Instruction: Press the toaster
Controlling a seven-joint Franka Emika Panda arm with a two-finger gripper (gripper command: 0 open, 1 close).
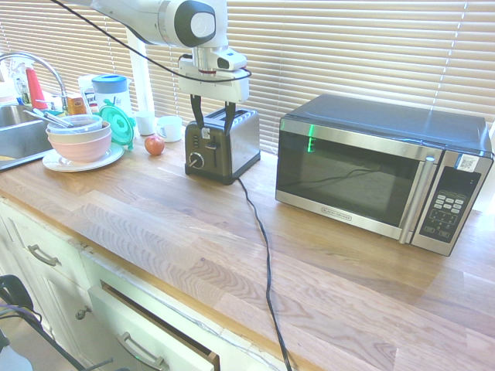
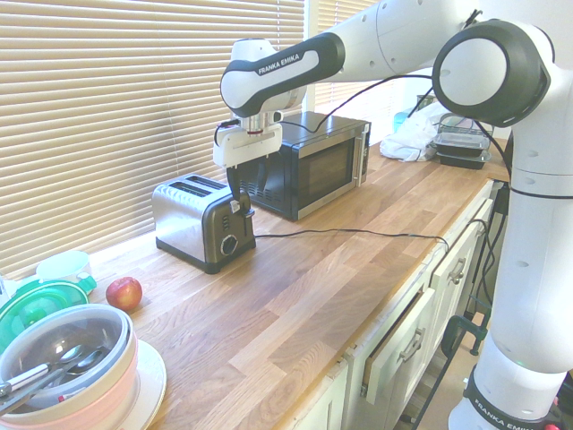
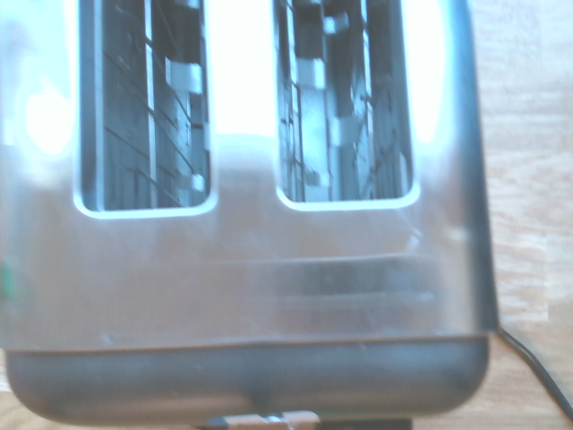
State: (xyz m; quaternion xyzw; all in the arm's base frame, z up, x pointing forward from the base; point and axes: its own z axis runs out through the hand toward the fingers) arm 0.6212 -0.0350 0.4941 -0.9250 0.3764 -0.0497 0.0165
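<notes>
The toaster (image 1: pixel 236 143) (image 2: pixel 186 219) stands on the wooden counter before the blinds, steel-sided, its black end panel with a round knob (image 1: pixel 196 160) (image 2: pixel 230 243) facing the counter's front. My gripper (image 1: pixel 213 124) (image 2: pixel 240 199) points straight down over that end panel, open, its dark fingers either side of the lever and white label, close to the toaster's top edge. In the wrist view the toaster (image 3: pixel 269 287) fills the picture from above, both slots empty.
A large microwave (image 1: pixel 371 178) (image 2: pixel 309 161) sits just beyond the toaster. The toaster's black cord (image 1: pixel 264 255) trails over the counter edge. An apple (image 1: pixel 155 144) (image 2: pixel 124 293), stacked bowls (image 1: pixel 79 141), cups and a sink (image 1: pixel 15 131) lie on the other side.
</notes>
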